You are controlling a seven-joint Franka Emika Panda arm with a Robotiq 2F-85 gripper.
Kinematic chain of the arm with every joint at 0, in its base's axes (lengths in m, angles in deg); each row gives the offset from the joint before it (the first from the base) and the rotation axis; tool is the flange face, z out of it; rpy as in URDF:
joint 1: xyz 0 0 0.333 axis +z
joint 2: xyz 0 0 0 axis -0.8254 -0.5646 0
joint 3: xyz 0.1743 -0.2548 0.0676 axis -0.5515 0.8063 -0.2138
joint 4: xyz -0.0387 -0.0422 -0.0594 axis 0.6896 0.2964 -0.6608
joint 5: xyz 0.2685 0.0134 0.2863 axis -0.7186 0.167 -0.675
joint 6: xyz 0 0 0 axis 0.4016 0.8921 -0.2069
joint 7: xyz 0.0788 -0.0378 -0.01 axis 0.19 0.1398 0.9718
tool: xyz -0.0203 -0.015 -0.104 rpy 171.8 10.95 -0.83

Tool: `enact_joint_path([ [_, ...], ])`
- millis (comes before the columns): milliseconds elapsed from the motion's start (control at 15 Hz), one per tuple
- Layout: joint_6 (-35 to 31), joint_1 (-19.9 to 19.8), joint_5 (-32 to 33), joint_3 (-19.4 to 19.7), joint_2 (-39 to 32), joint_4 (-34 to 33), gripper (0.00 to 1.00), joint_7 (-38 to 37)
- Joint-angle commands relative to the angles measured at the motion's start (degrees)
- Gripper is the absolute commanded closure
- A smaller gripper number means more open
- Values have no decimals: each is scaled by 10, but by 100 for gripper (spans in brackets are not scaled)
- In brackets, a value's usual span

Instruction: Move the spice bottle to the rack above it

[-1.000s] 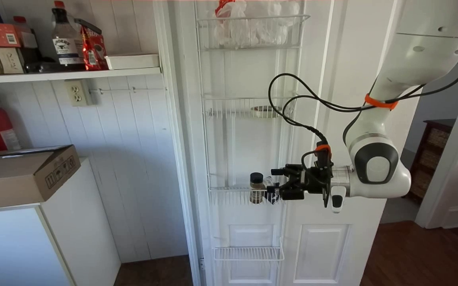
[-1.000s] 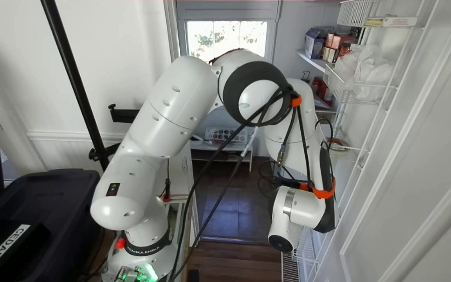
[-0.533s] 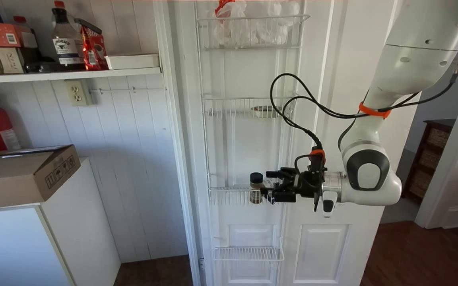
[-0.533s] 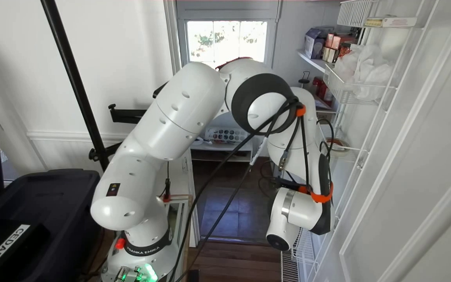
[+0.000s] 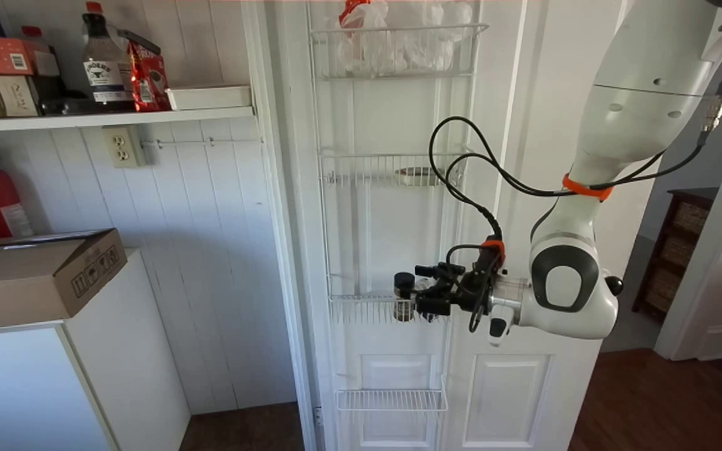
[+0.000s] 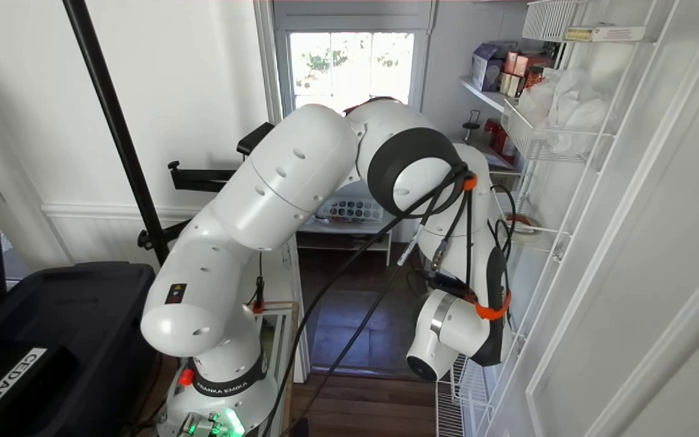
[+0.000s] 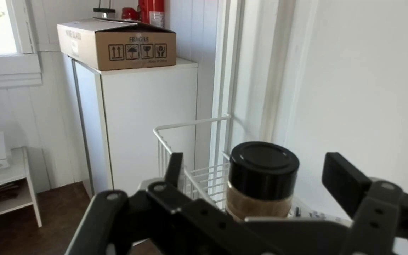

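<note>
The spice bottle (image 5: 404,283) stands upright in a lower tier (image 5: 355,298) of the white wire organizer. In the wrist view its black cap and tan-brown body (image 7: 262,173) show between the fingers; its lower part is hidden. My gripper (image 5: 422,287) is open, one finger on each side of the bottle, with a visible gap on the right side and no grip on it. The rack above (image 5: 364,156) is a white wire basket tier holding a round tin (image 5: 418,176). In an exterior view the arm hides the gripper and bottle, while the upper rack (image 6: 543,230) shows.
A clear packet with dark print (image 7: 319,214) lies beside the bottle. Black cables (image 5: 461,119) loop up in front of the upper rack. A higher tier holds plastic bags (image 5: 398,41). A cardboard box (image 7: 136,49) sits on a white cabinet (image 7: 151,106).
My gripper has moved toward the bottle, leftward and slightly down in an exterior view, and its fingers have come around the cap. The bottle has not moved.
</note>
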Motion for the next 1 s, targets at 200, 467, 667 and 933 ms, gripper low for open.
enact_joint_path([
  [200,27,0,-55,-8,-25,-17,2,25],
  [467,47,-1,-64,-8,-34,-18,42,35],
  [667,51,-1,-65,-7,-38,-18,65,35],
  [933,41,1,-63,-6,-39,-20,76,31],
])
